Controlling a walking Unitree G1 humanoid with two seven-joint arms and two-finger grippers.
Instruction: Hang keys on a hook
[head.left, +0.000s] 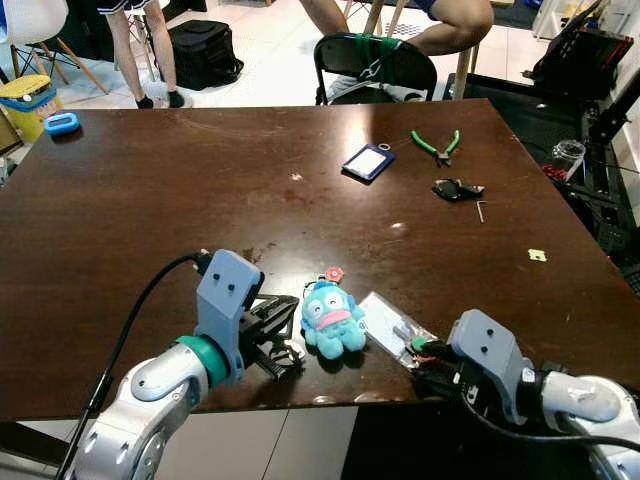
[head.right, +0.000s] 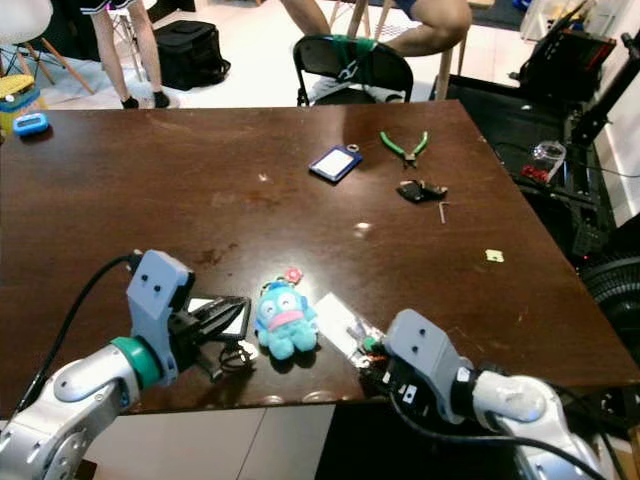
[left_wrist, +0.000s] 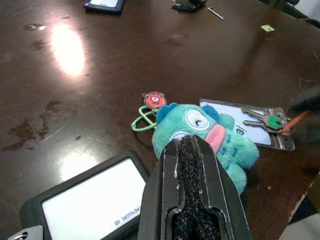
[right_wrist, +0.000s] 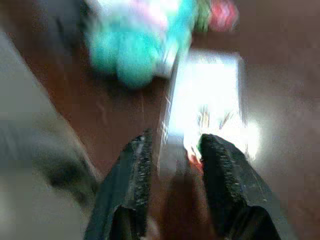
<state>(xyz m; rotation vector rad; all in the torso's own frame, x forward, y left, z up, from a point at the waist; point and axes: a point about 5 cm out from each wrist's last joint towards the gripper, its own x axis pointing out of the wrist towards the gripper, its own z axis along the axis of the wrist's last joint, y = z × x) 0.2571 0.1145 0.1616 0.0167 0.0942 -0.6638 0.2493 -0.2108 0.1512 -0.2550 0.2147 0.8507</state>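
Observation:
Keys with a green cap (head.left: 408, 338) lie on a clear plastic sleeve (head.left: 385, 322) near the front edge of the dark wooden table (head.left: 200, 200). My right gripper (head.left: 427, 366) is low at that edge. In the right wrist view its fingers (right_wrist: 137, 165) stand open around the sleeve's end. A teal plush toy (head.left: 332, 320) with a green clip lies just left of the sleeve. My left gripper (head.left: 275, 345) is shut and rests over a black card holder (left_wrist: 85, 200), pointing at the plush (left_wrist: 200, 130) and the keys (left_wrist: 267, 120).
Further back on the table are green pliers (head.left: 437, 145), a blue card holder (head.left: 368, 161), a black car key (head.left: 457, 189) and a small hex key (head.left: 480, 211). A blue object (head.left: 61, 123) sits at the far left corner. A chair (head.left: 375, 60) and people's legs stand behind.

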